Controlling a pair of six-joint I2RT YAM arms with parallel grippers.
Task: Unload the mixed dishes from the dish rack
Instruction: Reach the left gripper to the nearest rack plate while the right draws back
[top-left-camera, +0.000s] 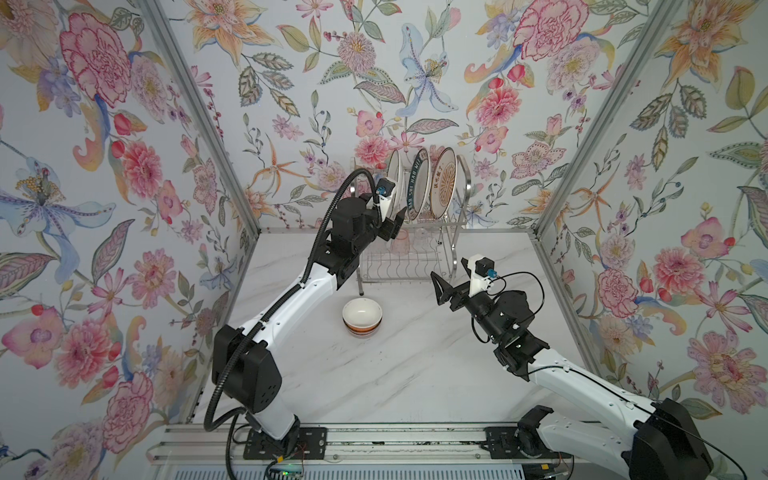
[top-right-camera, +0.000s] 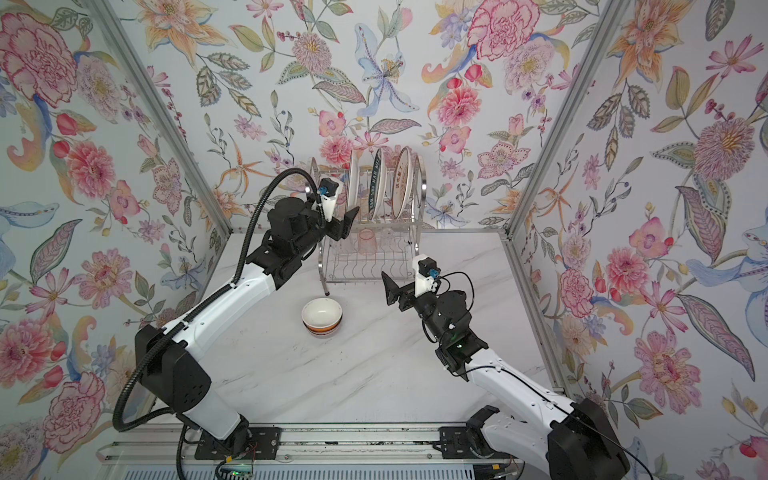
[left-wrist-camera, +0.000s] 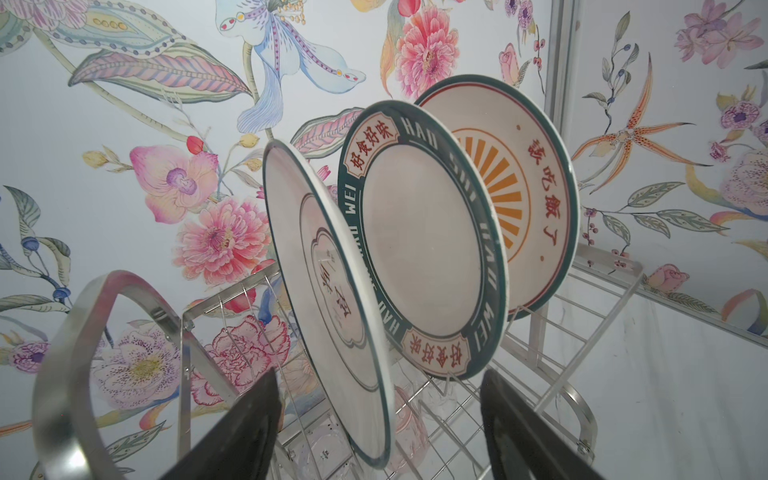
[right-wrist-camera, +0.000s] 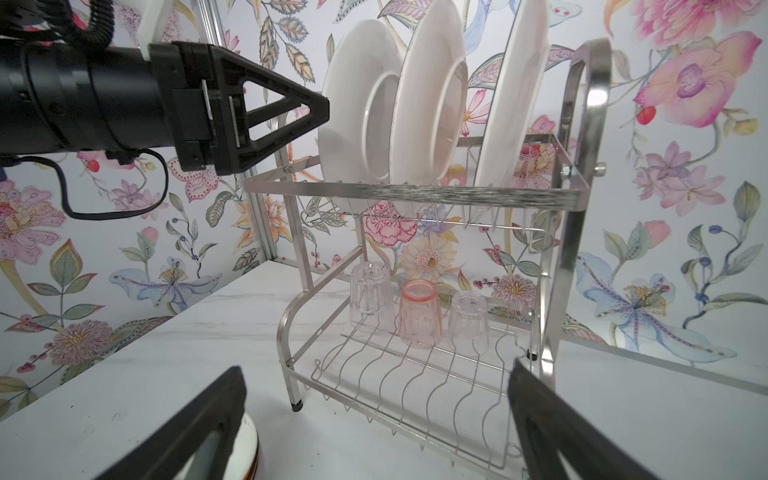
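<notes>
While the stacked bowls already sit in the middle of the worktop, clear of the dish rack at its far edge, and the right gripper hangs open before the rack, three glasses below and three plates above are left, the white plate standing untouched just ahead of the parted jaws of the left gripper.

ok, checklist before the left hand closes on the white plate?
1. Left hand fingers either side of the white plate rim: not yet.
2. Finger room between white plate and teal-lettered plate: cannot tell.
3. Right hand open, empty, short of the dish rack: ok.
4. Rack upright on the table: ok.
5. Bare table beside the stacked bowls for set-down: ok.
6. Glasses on the lower tier, below the pull path: ok.
</notes>
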